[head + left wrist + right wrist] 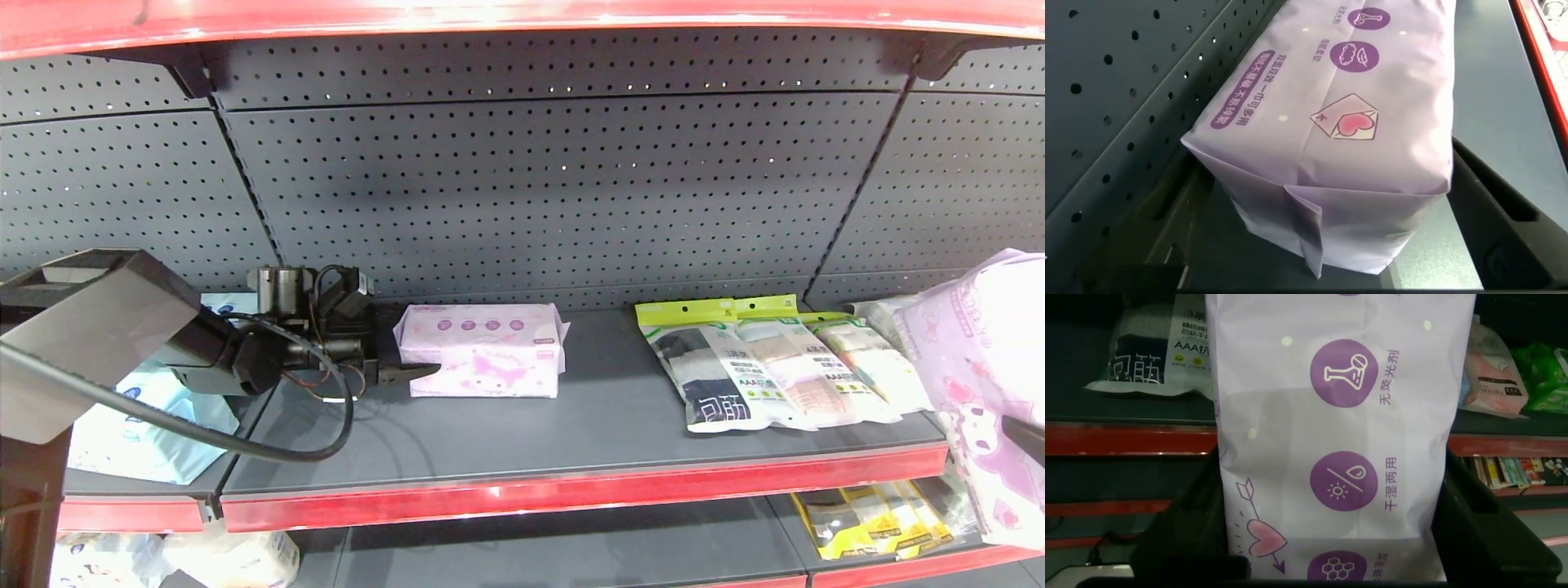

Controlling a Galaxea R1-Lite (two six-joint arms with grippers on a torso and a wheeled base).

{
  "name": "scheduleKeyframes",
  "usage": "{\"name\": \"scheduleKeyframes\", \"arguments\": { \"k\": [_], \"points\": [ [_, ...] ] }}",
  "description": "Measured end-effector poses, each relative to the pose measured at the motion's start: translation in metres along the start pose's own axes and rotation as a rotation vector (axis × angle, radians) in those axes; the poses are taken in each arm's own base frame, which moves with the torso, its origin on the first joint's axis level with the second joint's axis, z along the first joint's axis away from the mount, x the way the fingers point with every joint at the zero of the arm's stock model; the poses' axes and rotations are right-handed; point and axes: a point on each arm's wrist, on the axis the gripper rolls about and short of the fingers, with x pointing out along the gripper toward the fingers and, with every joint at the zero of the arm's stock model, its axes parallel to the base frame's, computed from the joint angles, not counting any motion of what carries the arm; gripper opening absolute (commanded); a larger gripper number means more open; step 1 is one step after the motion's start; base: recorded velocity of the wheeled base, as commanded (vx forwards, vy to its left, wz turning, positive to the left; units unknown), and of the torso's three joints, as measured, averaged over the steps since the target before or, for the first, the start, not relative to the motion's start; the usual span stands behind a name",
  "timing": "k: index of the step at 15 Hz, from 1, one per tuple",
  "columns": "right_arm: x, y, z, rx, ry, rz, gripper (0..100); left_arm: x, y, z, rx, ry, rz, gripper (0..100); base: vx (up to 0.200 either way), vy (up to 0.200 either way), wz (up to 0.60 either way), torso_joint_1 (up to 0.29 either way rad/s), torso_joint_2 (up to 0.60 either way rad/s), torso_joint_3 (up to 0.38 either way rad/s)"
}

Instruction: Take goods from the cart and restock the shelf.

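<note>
A pink tissue pack (pixel 482 349) lies flat on the grey shelf (pixel 506 441), left of its middle. My left gripper (pixel 408 365) is at the pack's left end, open, with its fingers straddling that end. In the left wrist view the pack (pixel 1331 122) lies between the two dark fingers (pixel 1503 212), with a gap on the far side. A second pink pack (pixel 980 384) hangs upright at the right, in front of the shelf, and my right gripper (pixel 1331 539) is shut on it. One of its fingers (pixel 1024 437) shows across the wrapper.
Sock packs with green headers (pixel 759 367) lie on the shelf's right part. Blue-and-white packs (pixel 147 425) fill the neighbouring bay on the left. The red shelf lip (pixel 571 490) runs along the front. Yellow packs (pixel 873 518) sit on the lower shelf. Bare shelf lies between tissue pack and socks.
</note>
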Motion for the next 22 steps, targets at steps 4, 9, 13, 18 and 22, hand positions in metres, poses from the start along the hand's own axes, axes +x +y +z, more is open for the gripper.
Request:
{"name": "scheduleKeyframes", "arguments": {
  "k": [4, 9, 13, 18, 22],
  "points": [
    [0.0006, -0.0001, 0.0007, 0.000, 0.001, 0.000, 0, 0.0020, 0.0020, -0.0016, -0.002, 0.001, -0.002, 100, 0.000, 0.000, 0.00, 0.000, 0.00, 0.000],
    [0.0008, -0.0001, 0.0007, 0.000, 0.002, -0.001, 0, 0.0035, 0.0029, -0.0017, -0.021, 0.008, -0.009, 100, 0.000, 0.000, 0.00, 0.000, 0.00, 0.000],
    [0.0010, -0.0001, 0.0004, 0.000, 0.004, -0.001, 0, 0.0038, 0.0029, -0.0021, -0.022, 0.009, -0.010, 100, 0.000, 0.000, 0.00, 0.000, 0.00, 0.000],
    [0.0012, 0.0000, 0.0003, 0.000, 0.005, -0.001, 0, 0.0040, 0.0029, -0.0039, -0.024, 0.010, -0.011, 0, 0.000, 0.000, 0.00, 0.000, 0.00, 0.000],
    [0.0021, 0.0000, 0.0007, -0.001, 0.007, 0.002, 0, 0.0039, 0.0030, -0.0045, -0.025, 0.010, -0.011, 0, 0.000, 0.000, 0.00, 0.000, 0.00, 0.000]
  ]
}}
